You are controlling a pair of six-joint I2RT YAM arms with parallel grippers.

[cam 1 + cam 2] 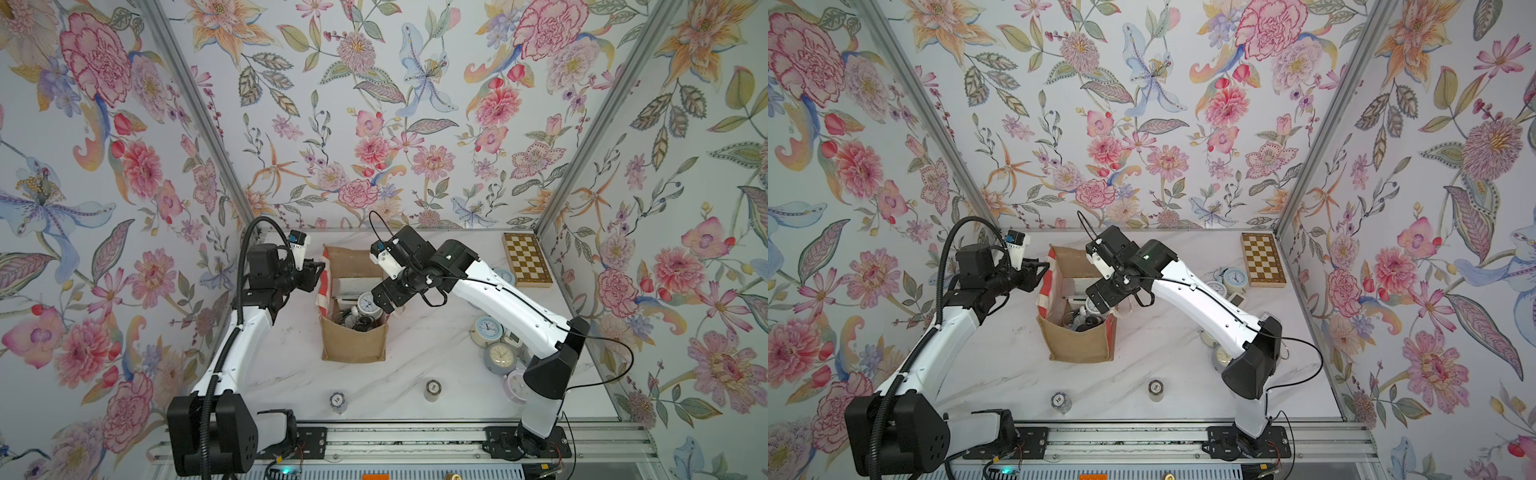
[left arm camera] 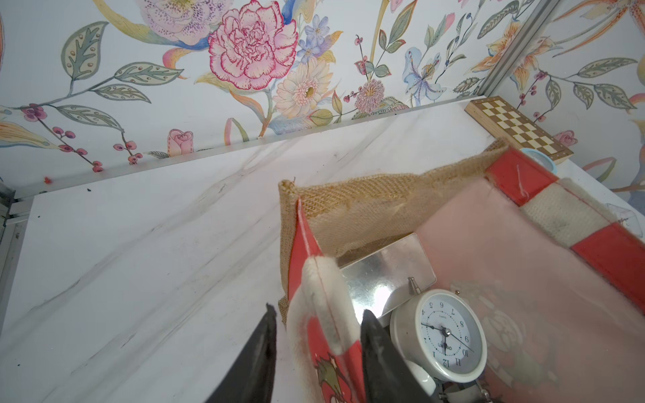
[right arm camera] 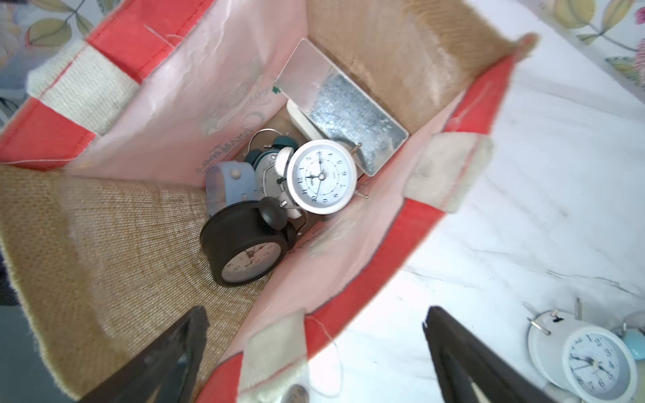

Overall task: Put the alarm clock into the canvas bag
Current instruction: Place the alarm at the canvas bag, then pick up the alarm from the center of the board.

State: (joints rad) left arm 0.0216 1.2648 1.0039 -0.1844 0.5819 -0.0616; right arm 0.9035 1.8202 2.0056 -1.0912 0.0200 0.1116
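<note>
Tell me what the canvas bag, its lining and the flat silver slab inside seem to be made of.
Canvas bag: coarse tan burlap, matte; open weave and frayed rim show. Lining: glossy pinkish film, likely plastic; it creases and shines. Silver slab: mirror-like face, perhaps metal or mirrored plastic; cannot tell which.

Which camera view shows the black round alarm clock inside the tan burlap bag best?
The right wrist view: the black round alarm clock lies unobstructed in the tan burlap bag, its dial visible. Both top views show only a dark patch. The left wrist view does not clearly show it.
</note>
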